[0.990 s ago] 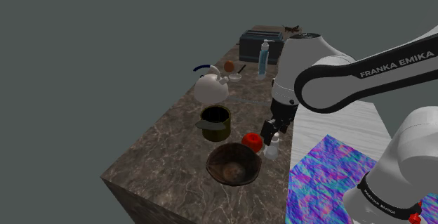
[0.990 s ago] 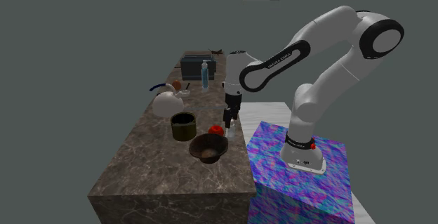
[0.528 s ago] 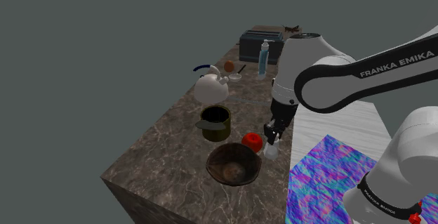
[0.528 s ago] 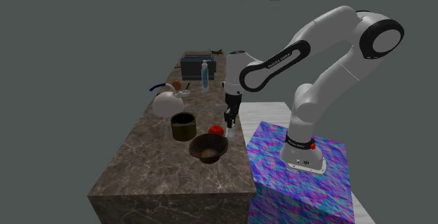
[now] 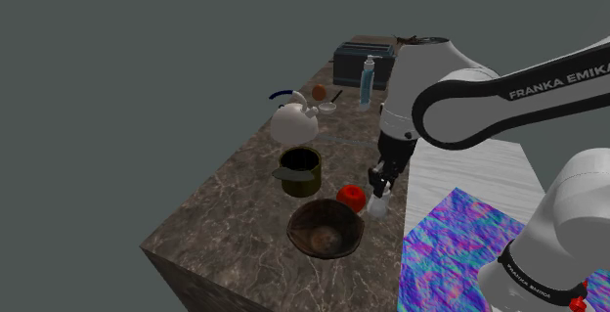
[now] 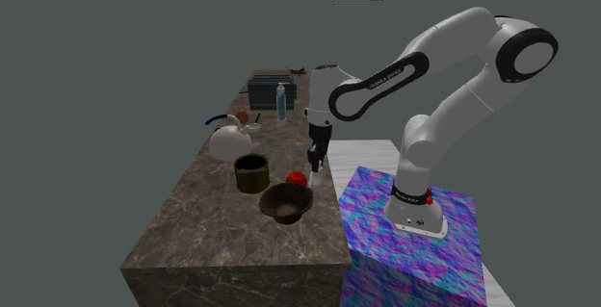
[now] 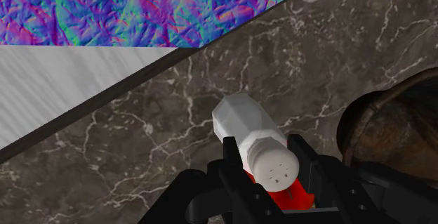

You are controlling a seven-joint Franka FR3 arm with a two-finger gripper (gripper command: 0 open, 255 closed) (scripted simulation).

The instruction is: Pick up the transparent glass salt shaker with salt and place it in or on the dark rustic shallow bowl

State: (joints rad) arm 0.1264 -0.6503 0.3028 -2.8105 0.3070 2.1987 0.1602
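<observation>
**A:** Shoulder view: where is the salt shaker (image 5: 378,205)?
**B:** On the counter's edge beside a red round object (image 5: 352,198), near the dark bowl (image 5: 326,229), under my gripper (image 5: 379,189).
**A:** Second exterior view?
**B:** The bowl is empty, so placing remains.
**A:** Wrist view?
**B:** My fingers (image 7: 231,156) clasp the shaker's neck. I cannot tell whether it is lifted.

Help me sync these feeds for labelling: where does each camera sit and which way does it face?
Shoulder view: beside and behind the iridescent purple-blue stand, looking down along the brown marbled counter; white arm and black gripper show.
Second exterior view: raised off the counter's near end, facing along it; whole arm on its stand shows.
Wrist view: on the hand, looking down past its fingers clasping the clear, white-capped salt shaker.
Shared: shaker and dark brown shallow bowl.
</observation>
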